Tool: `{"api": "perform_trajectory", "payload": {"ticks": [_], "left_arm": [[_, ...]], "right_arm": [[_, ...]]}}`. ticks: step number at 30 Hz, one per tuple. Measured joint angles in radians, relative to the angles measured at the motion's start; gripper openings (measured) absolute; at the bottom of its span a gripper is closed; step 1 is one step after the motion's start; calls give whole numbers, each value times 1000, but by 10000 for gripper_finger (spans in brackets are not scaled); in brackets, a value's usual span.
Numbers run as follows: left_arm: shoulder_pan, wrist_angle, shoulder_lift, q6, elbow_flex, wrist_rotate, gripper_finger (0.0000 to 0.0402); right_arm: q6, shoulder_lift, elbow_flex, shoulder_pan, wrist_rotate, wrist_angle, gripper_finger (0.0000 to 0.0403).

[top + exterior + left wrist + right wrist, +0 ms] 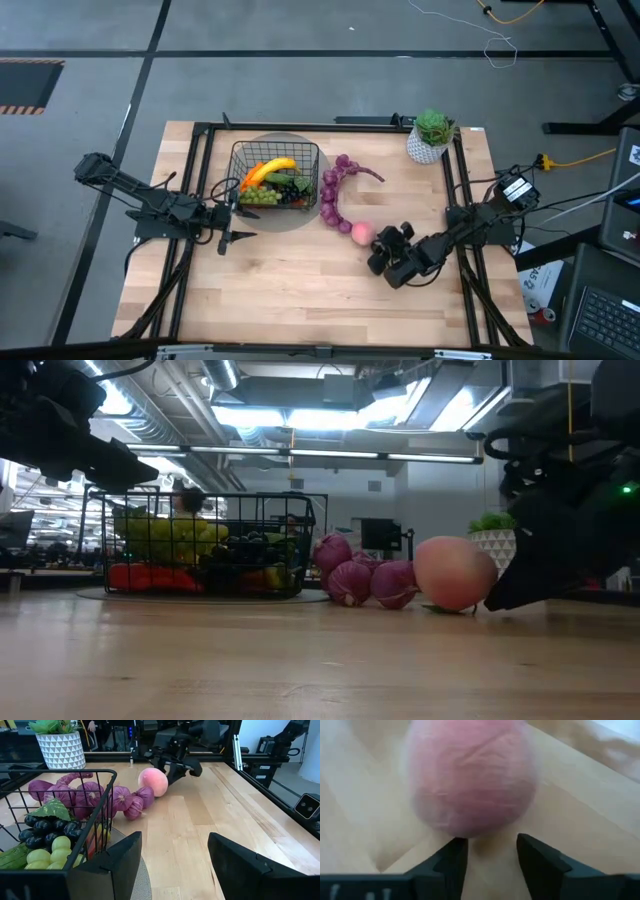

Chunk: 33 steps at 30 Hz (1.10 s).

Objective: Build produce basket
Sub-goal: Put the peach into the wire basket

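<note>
Basket (276,175) long axis left-right | peach (362,233) beside right fingers (454,862)

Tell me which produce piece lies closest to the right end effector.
The pink peach, on bare table outside the basket, directly ahead of the right end effector; the purple bulb string lies farther off.

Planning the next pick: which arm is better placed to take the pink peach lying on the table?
Probably the right. The right gripper sits directly beside the round pink toy peach, fingers open toward it. The left gripper waits, open, by the black wire-mesh basket, farther from the peach.
</note>
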Motion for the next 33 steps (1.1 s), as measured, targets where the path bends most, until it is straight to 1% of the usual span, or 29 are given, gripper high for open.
{"api": "perform_trajectory", "payload": {"ticks": [3,8,10,13,18,25,29,33], "left_arm": [[0,0,0,0,0,0,225],[0,0,0,0,0,0,225],[0,0,0,0,0,0,225],[0,0,0,0,0,0,225],[0,0,0,0,0,0,225],[0,0,0,0,0,0,225],[0,0,0,0,0,0,225],[0,0,0,0,0,0,225]], "right_arm": [[-65,0,0,-15,-3,20,179],[-179,0,0,-64,-45,87,180],[-232,0,0,-84,-38,113,181],[-277,0,0,-106,5,145,181],[-281,0,0,-117,58,160,181],[-280,0,0,-117,67,160,181],[-277,0,0,-128,164,139,181],[-234,0,0,-142,318,137,181]]}}
